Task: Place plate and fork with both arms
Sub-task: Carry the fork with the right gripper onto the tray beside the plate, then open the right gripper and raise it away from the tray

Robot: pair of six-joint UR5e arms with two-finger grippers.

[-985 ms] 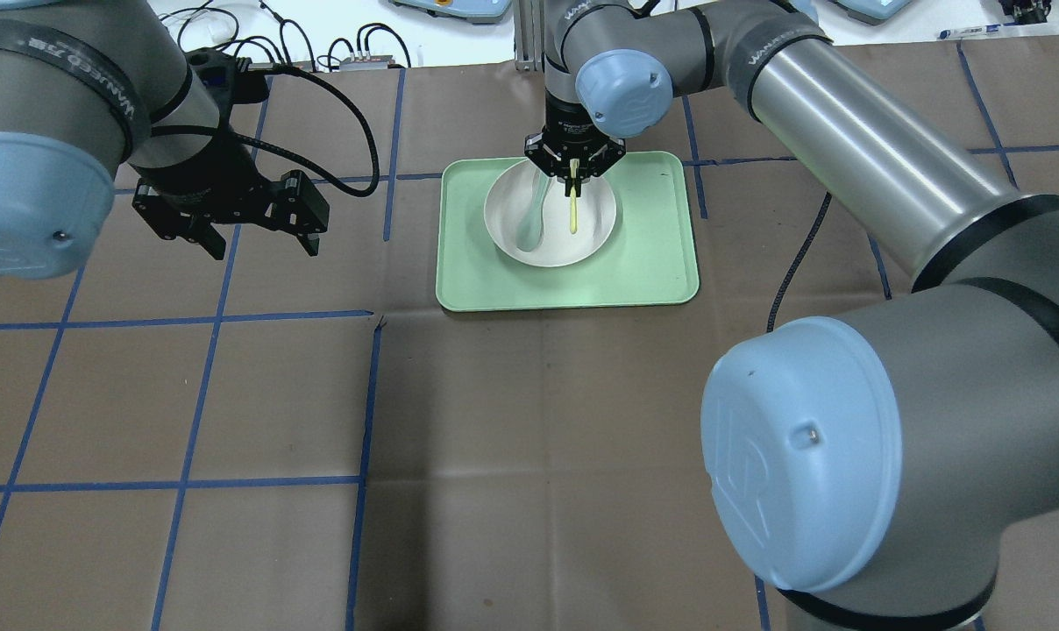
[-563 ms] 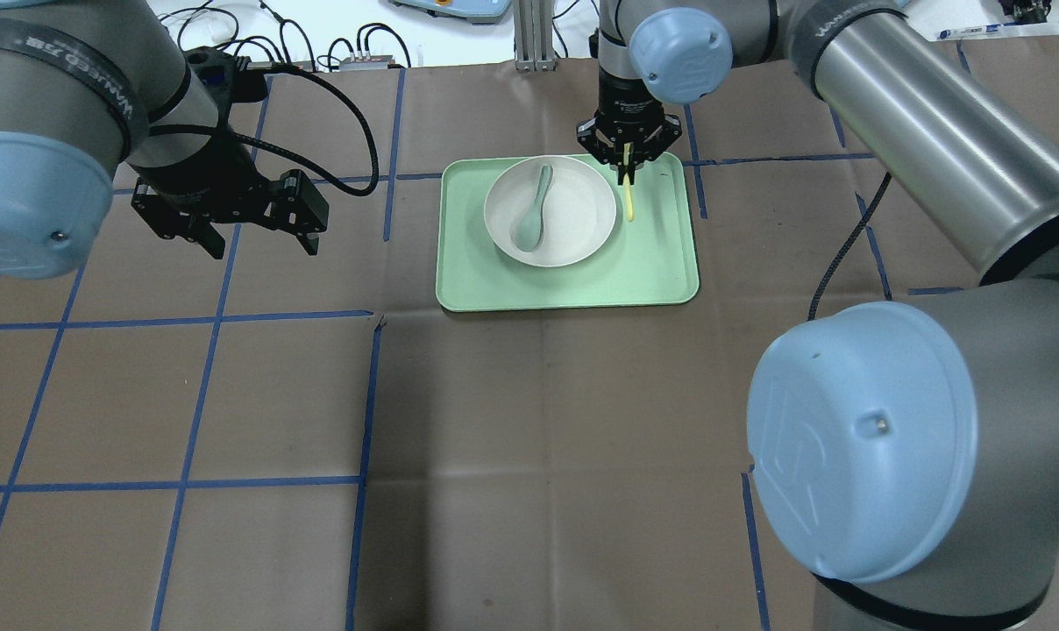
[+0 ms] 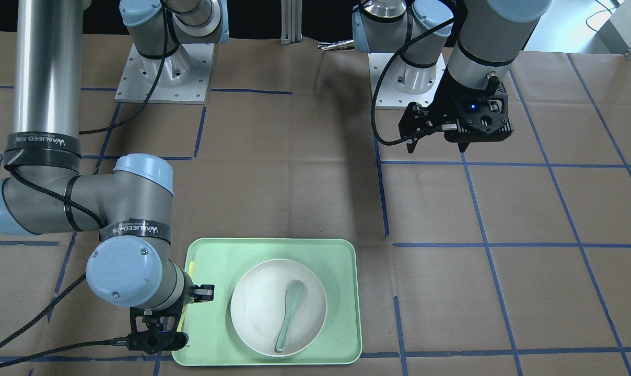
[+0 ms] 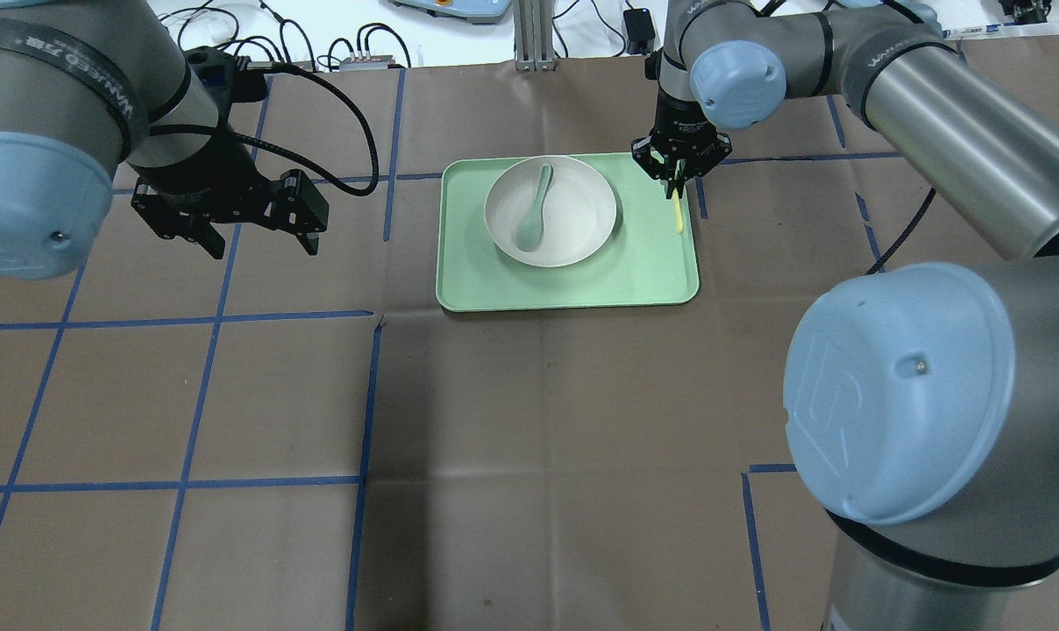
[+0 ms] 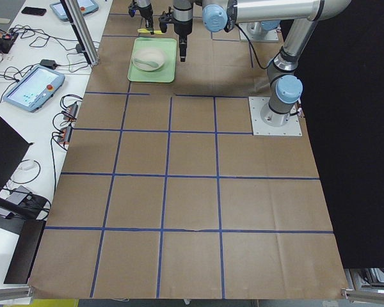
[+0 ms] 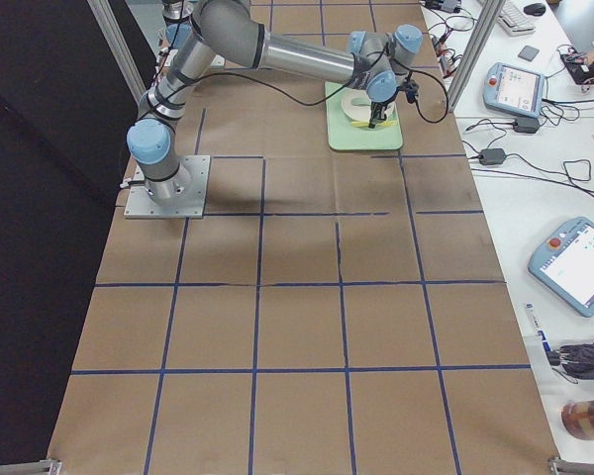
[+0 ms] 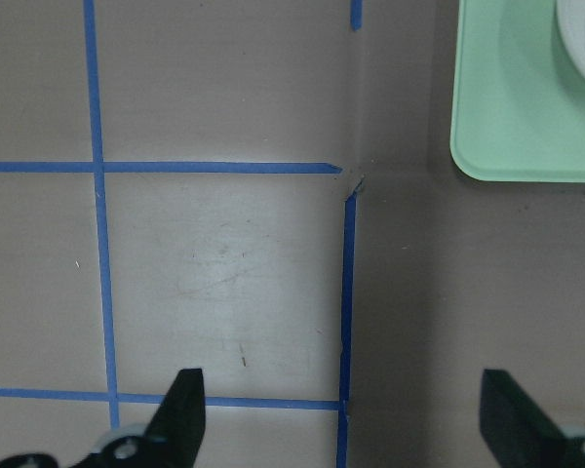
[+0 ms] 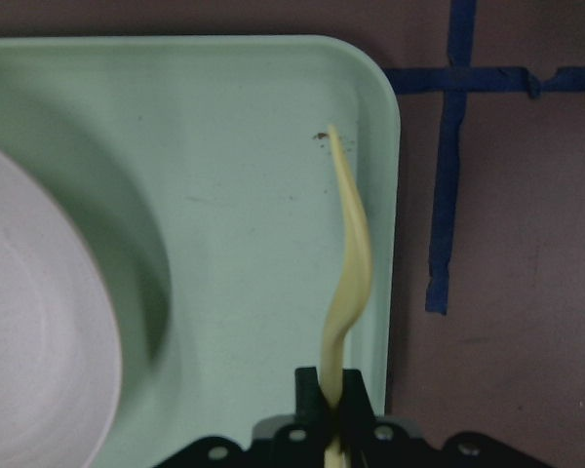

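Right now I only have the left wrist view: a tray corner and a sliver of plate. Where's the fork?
Observer: The right fingers are shut on the fork. It hangs over the tray near its right rim, beside the plate.
Operator: Is it touching the tray?
Observer: Cannot tell. The right wrist view shows its free end above the tray floor, inside the rim.
Operator: Plate empty?
Observer: No, a spoon lies in it.
Operator: My own fingers?
Observer: The left fingers are open and empty, off to the tray's left.

Brown paper-covered table (image 4: 529,394) with blue tape grid (image 4: 275,314), light-green tray (image 4: 652,272) flat on its far half
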